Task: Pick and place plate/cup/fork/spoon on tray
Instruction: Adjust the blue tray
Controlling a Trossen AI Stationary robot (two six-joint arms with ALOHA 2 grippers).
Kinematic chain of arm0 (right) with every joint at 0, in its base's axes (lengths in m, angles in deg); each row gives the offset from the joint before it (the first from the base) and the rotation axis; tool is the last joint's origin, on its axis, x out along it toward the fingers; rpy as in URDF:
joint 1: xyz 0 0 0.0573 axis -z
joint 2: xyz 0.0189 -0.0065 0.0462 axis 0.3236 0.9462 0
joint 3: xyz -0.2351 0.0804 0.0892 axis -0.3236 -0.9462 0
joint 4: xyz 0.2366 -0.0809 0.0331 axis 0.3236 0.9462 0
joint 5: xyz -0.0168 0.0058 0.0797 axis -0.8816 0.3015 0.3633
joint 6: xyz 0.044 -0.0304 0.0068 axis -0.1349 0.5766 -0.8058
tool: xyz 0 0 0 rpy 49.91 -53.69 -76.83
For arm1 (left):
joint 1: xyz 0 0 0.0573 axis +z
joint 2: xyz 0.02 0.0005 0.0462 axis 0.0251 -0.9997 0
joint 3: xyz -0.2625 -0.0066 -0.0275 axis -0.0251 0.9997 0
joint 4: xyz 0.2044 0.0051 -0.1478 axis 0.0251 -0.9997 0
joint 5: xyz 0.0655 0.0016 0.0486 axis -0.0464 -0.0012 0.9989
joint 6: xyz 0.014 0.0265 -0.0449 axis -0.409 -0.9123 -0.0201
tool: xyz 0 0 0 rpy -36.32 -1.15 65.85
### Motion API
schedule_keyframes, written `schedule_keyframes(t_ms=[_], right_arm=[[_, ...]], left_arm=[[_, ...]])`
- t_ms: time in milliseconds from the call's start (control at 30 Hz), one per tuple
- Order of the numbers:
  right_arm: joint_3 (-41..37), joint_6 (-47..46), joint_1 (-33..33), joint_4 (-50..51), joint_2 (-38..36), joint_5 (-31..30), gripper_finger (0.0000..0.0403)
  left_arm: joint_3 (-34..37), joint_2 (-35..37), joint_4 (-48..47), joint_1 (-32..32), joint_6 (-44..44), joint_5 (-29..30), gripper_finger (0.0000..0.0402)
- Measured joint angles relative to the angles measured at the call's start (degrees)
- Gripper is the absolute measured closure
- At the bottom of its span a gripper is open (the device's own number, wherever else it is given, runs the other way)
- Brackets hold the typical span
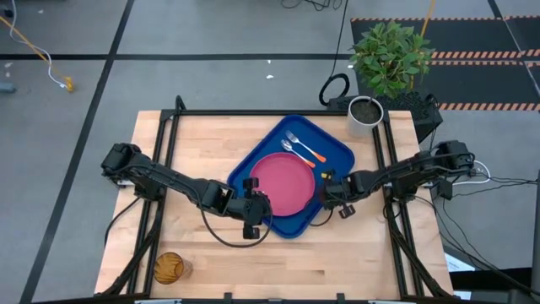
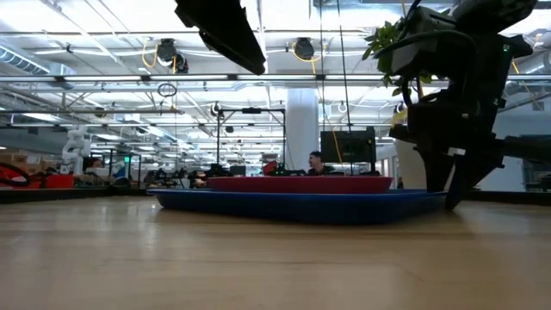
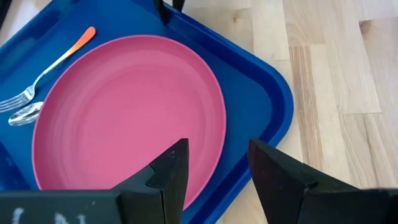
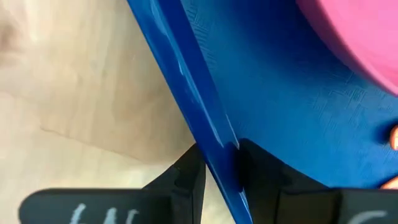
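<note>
The blue tray [image 1: 337, 152] lies in the middle of the table with the pink plate [image 1: 283, 184] flat on it. The fork [image 1: 305, 147] and the spoon [image 1: 291, 149] lie on the tray's far part, beside the plate. The amber cup [image 1: 167, 268] stands on the table at the near left, far from both arms. My left gripper [image 1: 257, 205] is open and hangs above the plate's near-left rim [image 3: 205, 162], clear of it. My right gripper [image 1: 326, 191] is shut on the tray's right rim. My right gripper pinches the tray's raised right rim [image 4: 199, 118] between its two fingers, one finger [image 4: 186, 174] outside the tray and one inside. The fingers come from the table's right, slanting down, and lie across the rim. In the low view the tray [image 2: 293, 205] sits level and low at the table.
A white pot [image 1: 365, 114] with a green plant stands at the table's far right corner. Bare wood lies left of the tray and along the near edge. A black frame runs along the table's sides.
</note>
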Motion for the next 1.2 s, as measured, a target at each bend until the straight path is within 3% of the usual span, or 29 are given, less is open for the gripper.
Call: schedule_keyframes(t_ms=[800,1200], right_arm=[[1.51,-17.9,-5.6,-7.1,0.4,4.42,0.0328],[7.3,-22.03,-8.08,-9.36,8.3,4.8,0.0328]], left_arm=[[0.0,0.0,1.09,0.0,0.02,0.0,0.0234],[-0.02,0.04,1.62,0.0,-0.04,0.0,0.0234]])
